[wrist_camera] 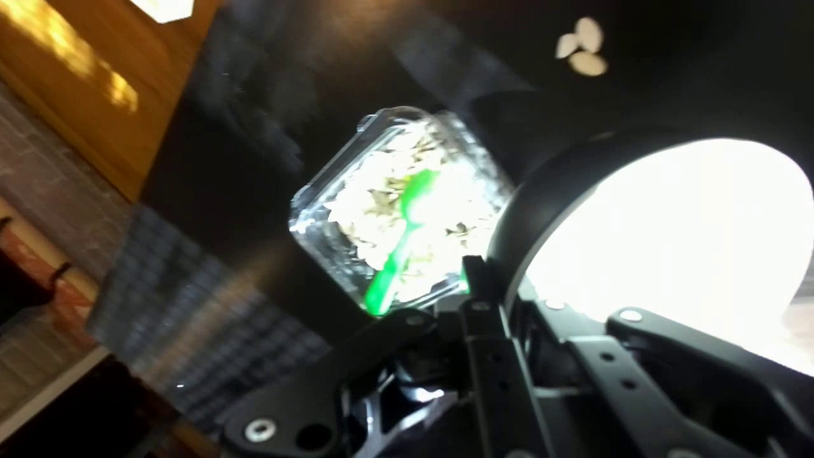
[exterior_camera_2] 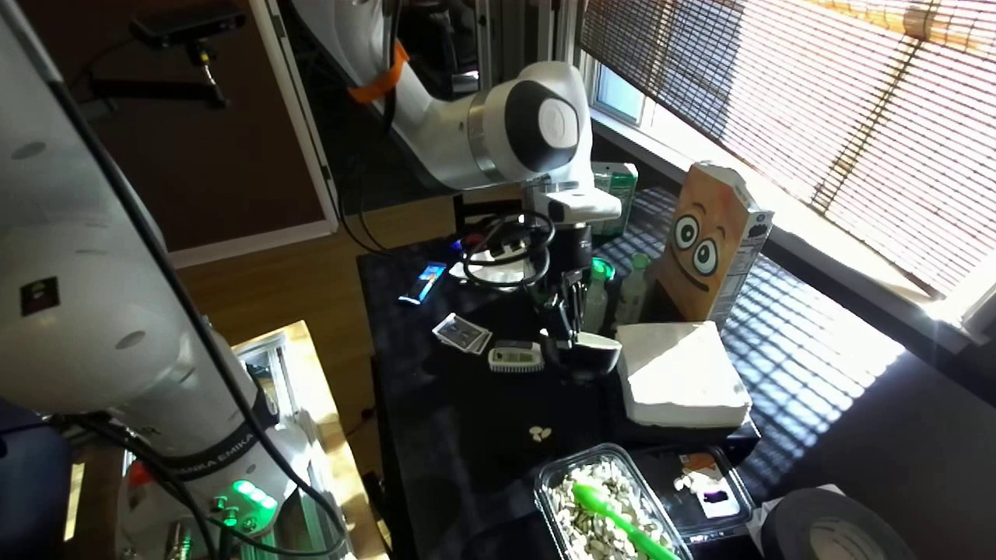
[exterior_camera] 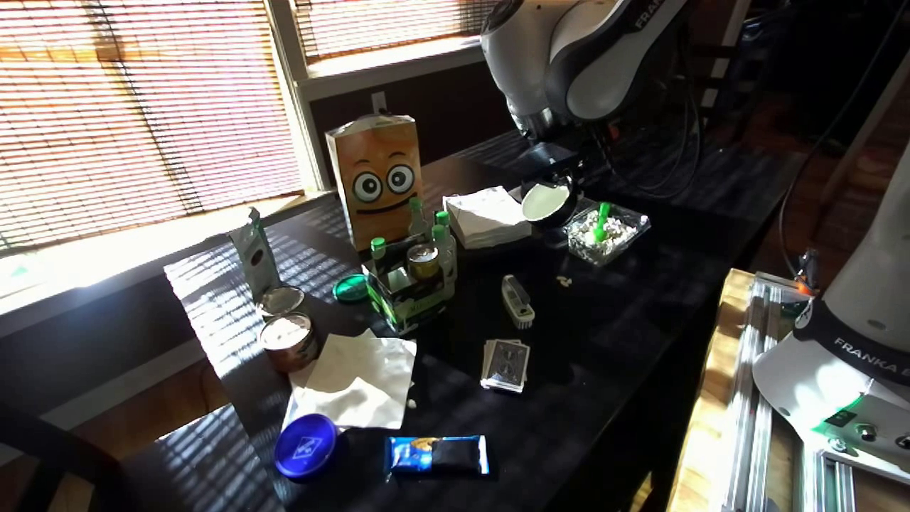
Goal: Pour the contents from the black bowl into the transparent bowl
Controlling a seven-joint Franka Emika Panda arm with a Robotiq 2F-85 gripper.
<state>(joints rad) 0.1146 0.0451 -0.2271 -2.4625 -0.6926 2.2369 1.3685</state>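
The black bowl has a dark outer wall and a pale cream inside. It also shows in an exterior view and large in the wrist view, where glare washes out its inside; I see no contents. My gripper is shut on its rim, also seen in both exterior views. The bowl looks held above the table, opening upward with some tilt. The transparent bowl holds pale seeds and a green spoon. It shows in an exterior view and beside the black bowl in the wrist view.
A white napkin stack and an orange box with a face stand nearby. A bottle carrier, a white device and loose seeds lie around. Another clear container and a tape roll are beside the transparent bowl.
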